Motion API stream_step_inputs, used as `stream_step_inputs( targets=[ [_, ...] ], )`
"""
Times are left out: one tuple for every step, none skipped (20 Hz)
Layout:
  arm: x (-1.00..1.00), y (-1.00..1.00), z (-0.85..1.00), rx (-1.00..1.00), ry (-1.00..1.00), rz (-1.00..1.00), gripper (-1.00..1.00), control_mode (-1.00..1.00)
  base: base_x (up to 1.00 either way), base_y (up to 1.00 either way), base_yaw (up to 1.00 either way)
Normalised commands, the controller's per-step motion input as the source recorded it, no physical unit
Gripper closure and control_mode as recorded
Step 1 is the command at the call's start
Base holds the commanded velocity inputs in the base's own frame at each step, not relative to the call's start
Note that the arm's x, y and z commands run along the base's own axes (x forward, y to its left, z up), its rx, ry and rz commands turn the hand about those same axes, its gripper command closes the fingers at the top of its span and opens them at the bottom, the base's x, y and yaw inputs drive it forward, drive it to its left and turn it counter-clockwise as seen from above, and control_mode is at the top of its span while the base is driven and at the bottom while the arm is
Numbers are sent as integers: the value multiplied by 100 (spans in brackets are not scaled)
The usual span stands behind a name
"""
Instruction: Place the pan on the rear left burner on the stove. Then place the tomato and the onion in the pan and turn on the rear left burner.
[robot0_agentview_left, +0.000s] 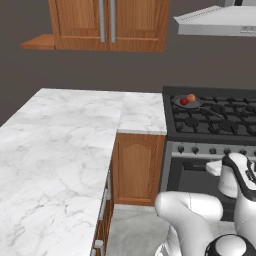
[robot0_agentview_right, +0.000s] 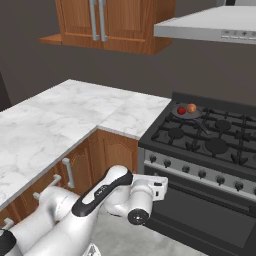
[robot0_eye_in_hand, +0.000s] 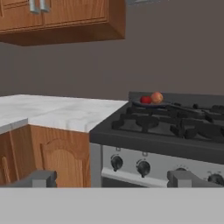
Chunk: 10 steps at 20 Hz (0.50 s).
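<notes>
Left base view cut the stove (robot0_agentview_left: 215, 125) off at the right edge; the pan (robot0_agentview_left: 186, 103) sat at its far left corner, holding the dark red tomato (robot0_agentview_left: 183, 101) and the orange-brown onion (robot0_agentview_left: 191, 98).

Right base view hid the burner beneath the pan (robot0_agentview_right: 187, 111).

Hand view showed the claw (robot0_eye_in_hand: 111, 178) spread wide, empty, near the knobs (robot0_eye_in_hand: 116, 162).

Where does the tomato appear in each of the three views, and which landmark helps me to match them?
Left base view: the tomato is right of centre in the upper half, in the pan.
Right base view: upper right of centre, in the pan.
Hand view: slightly above and right of centre, in the pan.
Shared landmark: the onion right beside it.
</notes>
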Motion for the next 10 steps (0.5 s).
stream_step_inputs(
  targets=[
    [16,0,0,0,0,-8,-100,-100,0,0,0],
    [18,3,0,0,0,-8,-100,-100,0,0,0],
    [22,6,0,0,0,-8,-100,-100,0,0,0],
    [19,7,0,0,0,-8,-100,-100,0,0,0],
    [21,9,0,0,0,-8,-100,-100,0,0,0],
    [21,10,0,0,0,-8,-100,-100,0,0,0],
    [19,11,0,0,1,-8,-100,-100,0,0,0],
    [18,12,0,0,0,-7,-100,-100,0,0,0],
    [16,11,0,0,3,-7,-100,-100,0,0,0],
    [17,13,0,0,3,-6,-100,-100,0,0,0]
  ],
)
